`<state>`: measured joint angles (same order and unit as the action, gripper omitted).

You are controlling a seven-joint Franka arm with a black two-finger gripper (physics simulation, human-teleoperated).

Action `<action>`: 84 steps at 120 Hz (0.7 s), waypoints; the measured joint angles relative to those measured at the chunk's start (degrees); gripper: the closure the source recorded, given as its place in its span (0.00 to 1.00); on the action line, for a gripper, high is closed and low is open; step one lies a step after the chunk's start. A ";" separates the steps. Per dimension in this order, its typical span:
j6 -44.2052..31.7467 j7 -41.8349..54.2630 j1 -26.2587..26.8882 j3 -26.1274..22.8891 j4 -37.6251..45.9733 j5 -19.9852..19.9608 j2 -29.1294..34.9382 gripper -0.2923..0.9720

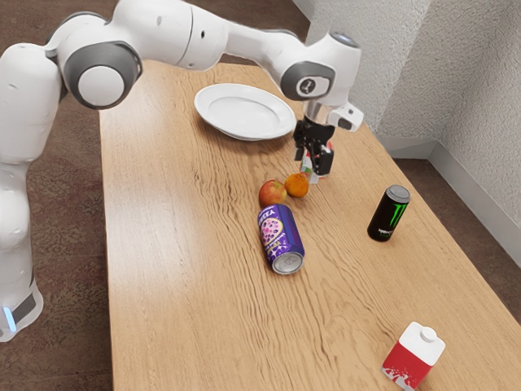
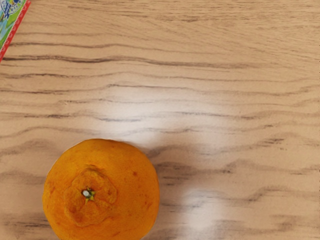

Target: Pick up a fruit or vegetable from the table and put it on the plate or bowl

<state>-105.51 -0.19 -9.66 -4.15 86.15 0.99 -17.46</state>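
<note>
An orange [image 1: 297, 185] [image 2: 100, 192] lies on the wooden table, touching a red-yellow apple [image 1: 272, 193] on the side toward the exterior view's left. My gripper [image 1: 313, 163] hangs open just above and slightly behind the orange, with nothing between its fingers. In the wrist view the orange sits just under the hand, stem end up. A white plate [image 1: 244, 112] rests on the table farther back, toward the exterior view's left of the gripper.
A small colourful carton [image 1: 313, 173] [image 2: 10, 20] stands right behind the gripper. A purple can [image 1: 281, 238] lies in front of the apple. A black can [image 1: 388, 213] stands to the right, and a red-white carton [image 1: 413, 356] sits near the front right corner.
</note>
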 joint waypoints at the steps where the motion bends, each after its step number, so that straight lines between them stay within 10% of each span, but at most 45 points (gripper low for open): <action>1: -0.20 0.01 0.00 -0.01 0.10 -0.04 0.01 0.23; 84: -5.27 0.61 -1.94 1.28 4.24 -0.45 0.40 0.23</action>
<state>-110.78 0.42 -11.60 -2.88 90.40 0.55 -17.05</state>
